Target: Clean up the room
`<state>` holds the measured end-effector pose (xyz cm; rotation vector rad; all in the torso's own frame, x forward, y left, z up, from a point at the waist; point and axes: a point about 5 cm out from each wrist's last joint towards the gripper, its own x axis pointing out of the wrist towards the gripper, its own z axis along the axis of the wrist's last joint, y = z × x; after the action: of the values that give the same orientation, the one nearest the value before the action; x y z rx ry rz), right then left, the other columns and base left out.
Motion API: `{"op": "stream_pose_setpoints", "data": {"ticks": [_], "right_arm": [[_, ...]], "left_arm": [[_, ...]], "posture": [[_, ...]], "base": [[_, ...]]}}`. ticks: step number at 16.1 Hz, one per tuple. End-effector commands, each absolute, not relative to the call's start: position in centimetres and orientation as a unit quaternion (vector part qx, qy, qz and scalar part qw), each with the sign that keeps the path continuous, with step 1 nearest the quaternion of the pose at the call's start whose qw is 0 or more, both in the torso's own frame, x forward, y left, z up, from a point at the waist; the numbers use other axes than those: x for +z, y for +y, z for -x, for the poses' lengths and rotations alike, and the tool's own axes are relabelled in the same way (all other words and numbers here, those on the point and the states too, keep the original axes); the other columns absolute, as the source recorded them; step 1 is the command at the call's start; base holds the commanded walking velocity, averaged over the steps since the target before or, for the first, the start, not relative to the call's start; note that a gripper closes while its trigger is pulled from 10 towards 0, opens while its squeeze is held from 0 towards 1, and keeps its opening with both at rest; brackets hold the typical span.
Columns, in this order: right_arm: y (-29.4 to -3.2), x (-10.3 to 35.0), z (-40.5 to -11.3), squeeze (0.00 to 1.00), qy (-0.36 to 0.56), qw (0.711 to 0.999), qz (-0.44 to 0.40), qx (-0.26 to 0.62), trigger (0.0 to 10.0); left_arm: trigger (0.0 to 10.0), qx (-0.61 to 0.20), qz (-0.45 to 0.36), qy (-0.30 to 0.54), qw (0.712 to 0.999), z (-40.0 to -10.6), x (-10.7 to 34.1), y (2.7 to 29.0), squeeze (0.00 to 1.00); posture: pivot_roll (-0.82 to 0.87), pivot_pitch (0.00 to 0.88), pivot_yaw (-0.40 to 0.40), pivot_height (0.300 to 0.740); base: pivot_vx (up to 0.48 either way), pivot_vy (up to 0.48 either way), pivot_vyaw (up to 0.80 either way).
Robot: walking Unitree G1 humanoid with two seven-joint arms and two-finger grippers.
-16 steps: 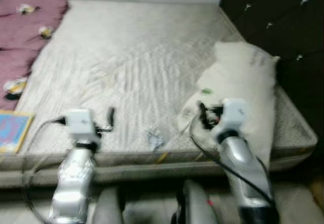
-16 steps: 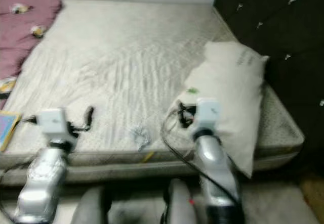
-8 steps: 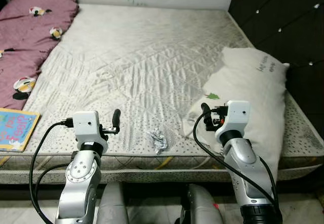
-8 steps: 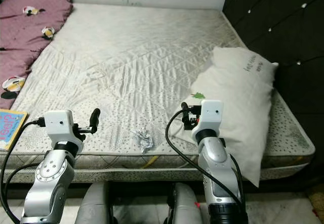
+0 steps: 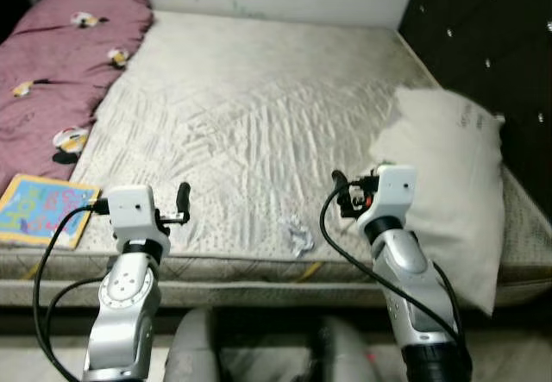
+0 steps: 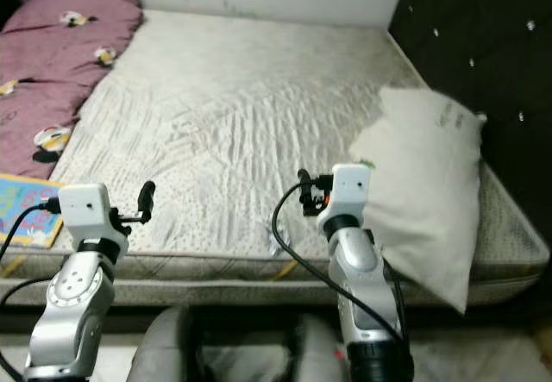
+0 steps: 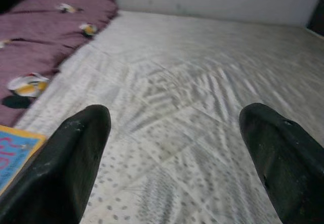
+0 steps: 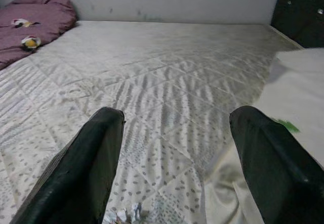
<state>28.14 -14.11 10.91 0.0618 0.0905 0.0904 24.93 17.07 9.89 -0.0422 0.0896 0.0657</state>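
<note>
Hovering above the mattress (image 5: 259, 132) near edge, the left gripper (image 7: 177, 158) and right gripper (image 8: 174, 158) are both spreading their fingers wide, holding nothing. Crumpled paper (image 5: 298, 234) is lying between them, beside the pillow (image 5: 448, 175).

Bedroom in a home: bare quilted mattress (image 5: 259, 123) takes up most of the scene, white pillow (image 5: 448, 175) along its right side by a dark tufted headboard (image 5: 492, 46), maroon printed blanket (image 5: 60, 72) bunched at left, kids' book (image 5: 43, 209) near the mattress edge, plain wall behind.
</note>
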Motion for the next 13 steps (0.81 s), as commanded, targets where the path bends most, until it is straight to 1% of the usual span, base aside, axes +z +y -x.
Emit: {"op": "stream_pose_setpoints", "data": {"ticks": [1, 2, 4, 8, 10, 13], "right_arm": [[-14.77, 10.31, -28.02, 0.0, 0.06, 0.997, -0.034, 0.036, 10.0], [-14.76, 10.29, -28.03, 0.0, 0.061, 0.997, -0.035, 0.036, 10.0], [-14.66, 10.36, -28.09, 0.0, 0.058, 0.997, -0.036, 0.038, 10.0], [-14.57, 10.31, -28.1, 0.0, 0.058, 0.997, -0.041, 0.04, 10.0], [-14.52, 10.29, -28.07, 0.0, 0.058, 0.997, -0.042, 0.04, 10.0], [-14.51, 10.14, -28.04, 0.0, 0.061, 0.997, -0.039, 0.041, 10.0]], "left_arm": [[10.0, 0.026, 0.026, 0.043, 0.998, -25.04, 10.02, 16.56, 0.0], [10.0, 0.025, 0.027, 0.039, 0.999, -25.04, 10.07, 16.58, 0.0], [10.0, 0.029, 0.01, 0.035, 0.999, -25.16, 10.27, 16.7, 0.0], [10.0, 0.04, 0.012, 0.034, 0.999, -25.16, 10.3, 16.89, 0.0], [10.0, 0.038, 0.006, 0.032, 0.999, -25.18, 10.34, 16.94, 0.0], [10.0, 0.039, 0.003, 0.031, 0.999, -25.14, 10.37, 16.93, 0.0]], "posture": [[0.03, 0.0, -0.057, 0.618], [0.03, 0.0, -0.056, 0.618], [0.03, 0.0, -0.055, 0.618], [0.03, 0.0, -0.051, 0.613], [0.03, 0.0, -0.05, 0.583], [0.03, 0.0, -0.05, 0.553]], "base": [[0.0, 0.48, 0.0], [0.0, 0.48, 0.0], [0.0, 0.0, 0.0], [0.0, 0.0, 0.0], [0.0, 0.0, 0.0], [0.0, 0.0, 0.0]]}}
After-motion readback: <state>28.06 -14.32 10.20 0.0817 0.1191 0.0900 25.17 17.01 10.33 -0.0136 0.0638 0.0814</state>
